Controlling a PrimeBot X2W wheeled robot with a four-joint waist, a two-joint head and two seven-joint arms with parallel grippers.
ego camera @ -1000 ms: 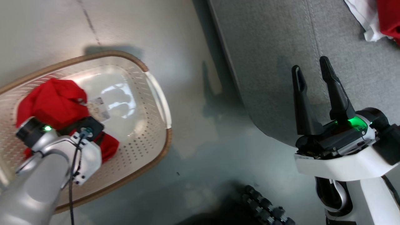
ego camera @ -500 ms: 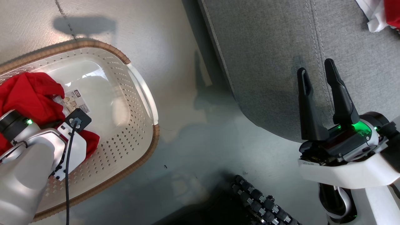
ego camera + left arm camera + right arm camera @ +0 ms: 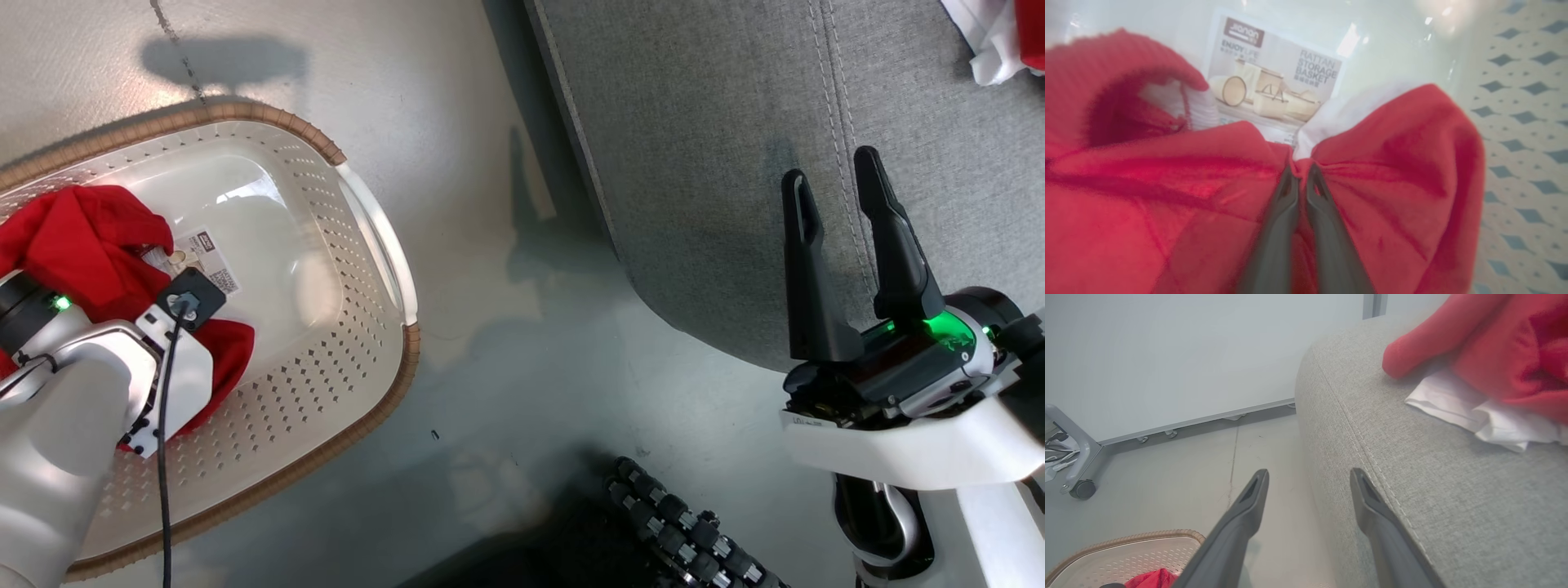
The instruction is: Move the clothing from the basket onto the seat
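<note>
Left gripper point(image 3: 1300, 169): centre of the left wrist view, two dark fingers pressed together and clamped on a bunched fold of the red garment point(image 3: 1392, 163).
Red garment in the basket: I see it heaped at the left edge of the head view point(image 3: 73, 237), partly under my pale left forearm point(image 3: 57, 433), with a bit of white trim showing.
Basket point(image 3: 326, 327): left half of the head view, standing on the floor, brown woven-look rim toward the seat.
Printed label point(image 3: 1278, 69): stuck to the basket bottom, its lower edge covered by the garment.
Right gripper point(image 3: 831, 167): right side of the head view, fingers spread apart with nothing between them, tips over the seat's near edge.
Seat point(image 3: 702, 163): grey upholstery across the upper right.
On the seat: a second red garment point(image 3: 1494, 347) at the upper right of the right wrist view, white fabric point(image 3: 1474, 412) under its edge (I cannot tell whether it is the same piece).
Between basket and seat: a strip of glossy floor point(image 3: 506, 327).
Nearby: a dark ribbed part point(image 3: 694, 539) at bottom centre; a caster wheel point(image 3: 1082, 489) by the pale wall.
</note>
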